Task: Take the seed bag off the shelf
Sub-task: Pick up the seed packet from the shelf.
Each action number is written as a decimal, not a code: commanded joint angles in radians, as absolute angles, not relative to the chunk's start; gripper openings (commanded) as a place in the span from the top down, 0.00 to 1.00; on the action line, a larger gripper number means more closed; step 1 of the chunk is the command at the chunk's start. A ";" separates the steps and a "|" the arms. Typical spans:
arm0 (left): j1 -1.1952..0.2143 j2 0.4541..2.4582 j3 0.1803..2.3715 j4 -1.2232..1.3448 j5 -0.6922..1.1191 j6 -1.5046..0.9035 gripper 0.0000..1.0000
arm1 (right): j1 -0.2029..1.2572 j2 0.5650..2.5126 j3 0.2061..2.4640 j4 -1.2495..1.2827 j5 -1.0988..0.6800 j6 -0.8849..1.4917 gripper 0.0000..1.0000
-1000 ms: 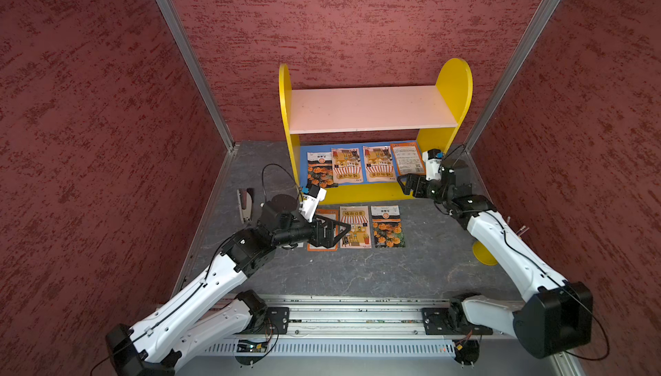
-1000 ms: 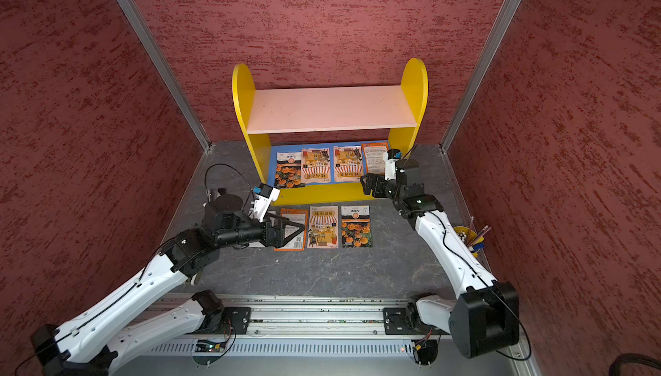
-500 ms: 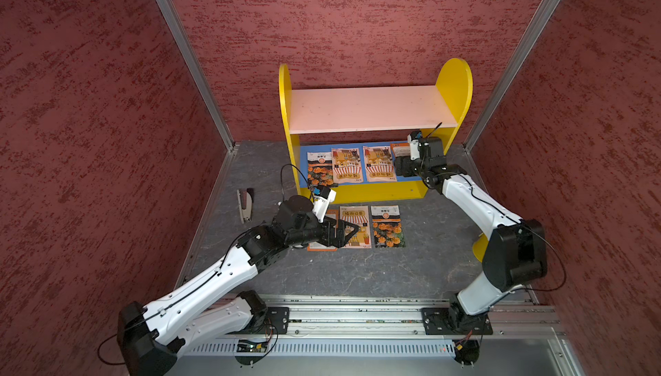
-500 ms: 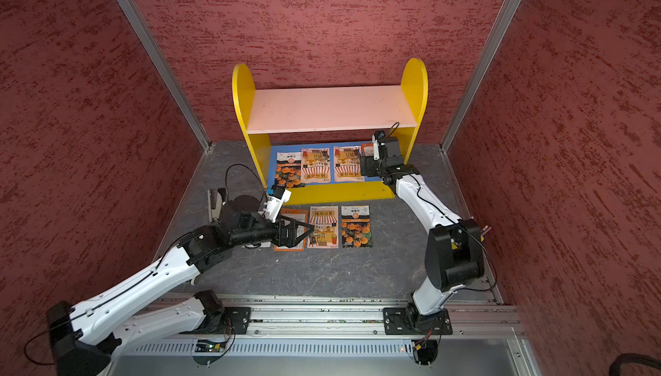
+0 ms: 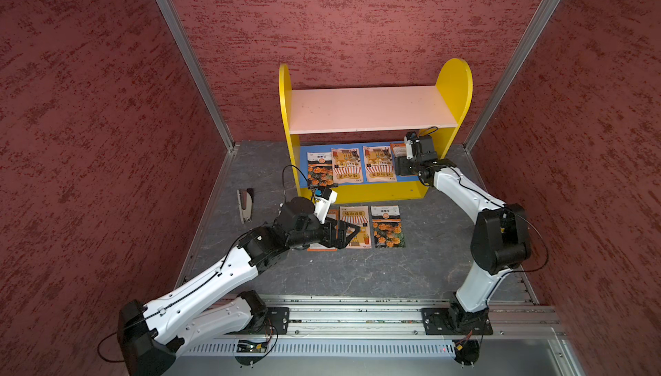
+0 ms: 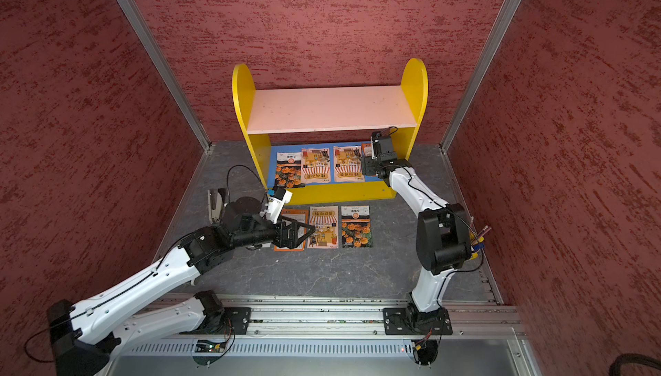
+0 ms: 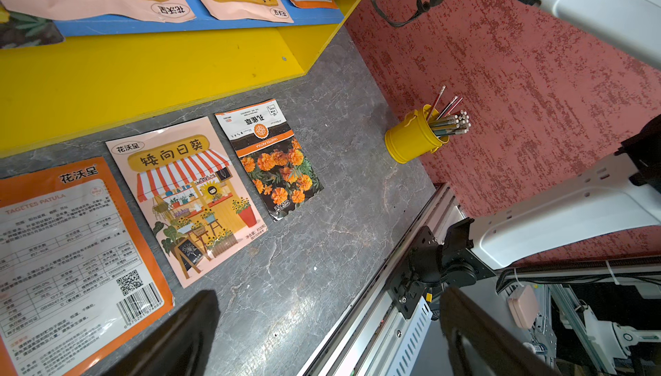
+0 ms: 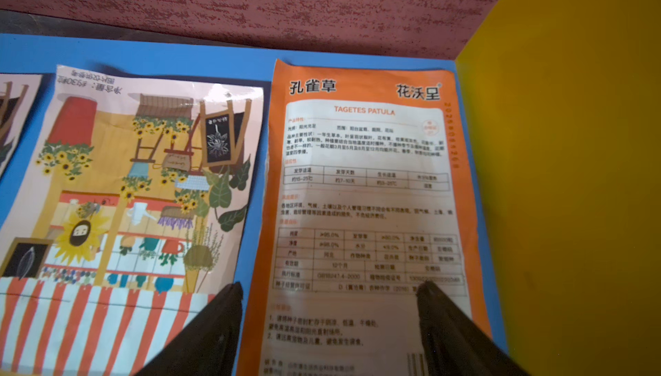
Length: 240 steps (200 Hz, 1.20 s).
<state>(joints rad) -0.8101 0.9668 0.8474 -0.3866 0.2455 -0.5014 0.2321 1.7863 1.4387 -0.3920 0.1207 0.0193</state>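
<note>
Seed bag (image 8: 365, 195) (Tagetes patula packet) is laid at the right end of the blue lower board (image 8: 161, 52) of the shelf (image 5: 372, 109), straddled by the right gripper (image 8: 329, 288), jaws parted, nothing held, apparently lined up for pinching; left gripper (image 7: 329, 293) wide open, empty

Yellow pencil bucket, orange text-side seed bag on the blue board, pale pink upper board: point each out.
Yellow metal pencil bucket (image 7: 409, 140): left wrist view, side wall.
Orange text-printed seed bag (image 8: 365, 195): right wrist view, printed middle.
Pale pink upper board (image 5: 368, 107): a top view, bare top face.
</note>
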 commanded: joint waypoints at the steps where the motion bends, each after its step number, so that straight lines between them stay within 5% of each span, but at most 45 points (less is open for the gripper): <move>1: -0.817 0.953 0.836 -0.359 0.230 -0.502 0.00 | 0.229 1.773 1.418 -0.394 0.151 0.022 0.23; 240: -0.819 0.951 0.807 -0.327 0.235 -0.500 0.00 | 0.252 1.376 1.154 -0.381 0.099 0.318 0.26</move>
